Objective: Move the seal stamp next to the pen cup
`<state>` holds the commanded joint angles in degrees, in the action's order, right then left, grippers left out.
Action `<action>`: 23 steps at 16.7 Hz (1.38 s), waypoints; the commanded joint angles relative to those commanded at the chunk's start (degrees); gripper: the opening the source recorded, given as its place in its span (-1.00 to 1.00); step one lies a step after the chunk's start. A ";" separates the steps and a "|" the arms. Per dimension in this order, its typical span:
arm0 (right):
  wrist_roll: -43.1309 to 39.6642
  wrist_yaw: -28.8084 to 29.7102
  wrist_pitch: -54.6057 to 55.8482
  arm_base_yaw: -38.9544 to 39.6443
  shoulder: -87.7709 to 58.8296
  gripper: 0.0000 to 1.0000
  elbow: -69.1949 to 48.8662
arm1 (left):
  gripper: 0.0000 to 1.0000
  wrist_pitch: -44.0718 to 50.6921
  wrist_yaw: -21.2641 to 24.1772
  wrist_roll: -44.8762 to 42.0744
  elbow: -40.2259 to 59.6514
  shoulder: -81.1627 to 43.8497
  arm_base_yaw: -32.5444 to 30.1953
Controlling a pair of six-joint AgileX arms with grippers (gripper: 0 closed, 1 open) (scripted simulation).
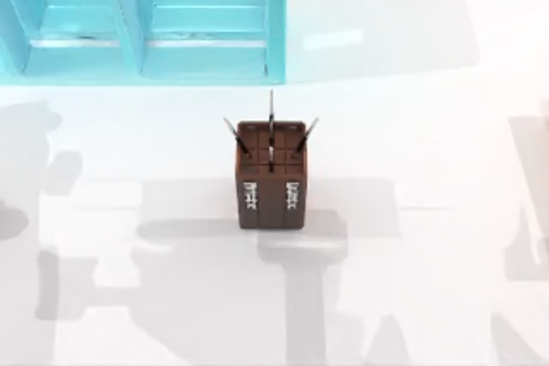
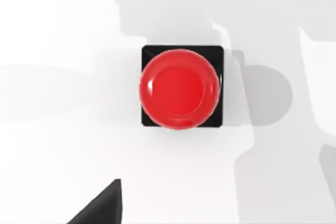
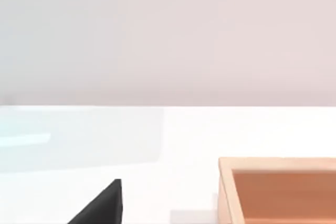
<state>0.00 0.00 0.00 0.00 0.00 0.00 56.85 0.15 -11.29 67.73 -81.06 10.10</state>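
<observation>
Turquoise shelf unit (image 1: 141, 15) at far left of table (image 1: 429, 126). Pen cup (image 1: 271, 176) upright mid-table, pens sticking out. L wrist cam looks straight down on seal stamp (image 2: 180, 88), upright on the table. R wrist cam: orange tray (image 3: 278, 190) corner.

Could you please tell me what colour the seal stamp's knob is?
Glossy red, on a black square base; the seal stamp shows best in the left wrist view.

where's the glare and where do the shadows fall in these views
Top view: broad grey arm shadows lie across the white table around the pen cup. Left wrist view: glossy highlights ring the seal stamp knob, grey shadows beside it. Right wrist view: a pale turquoise reflection on the table, beside a tan tray.
</observation>
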 joint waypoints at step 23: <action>0.00 0.00 0.00 0.00 0.00 1.00 0.00 | 1.00 0.46 -0.08 -4.01 10.76 -29.57 3.74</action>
<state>0.00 0.00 0.00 0.00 0.00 0.00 57.31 0.07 -15.30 78.49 -110.63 13.84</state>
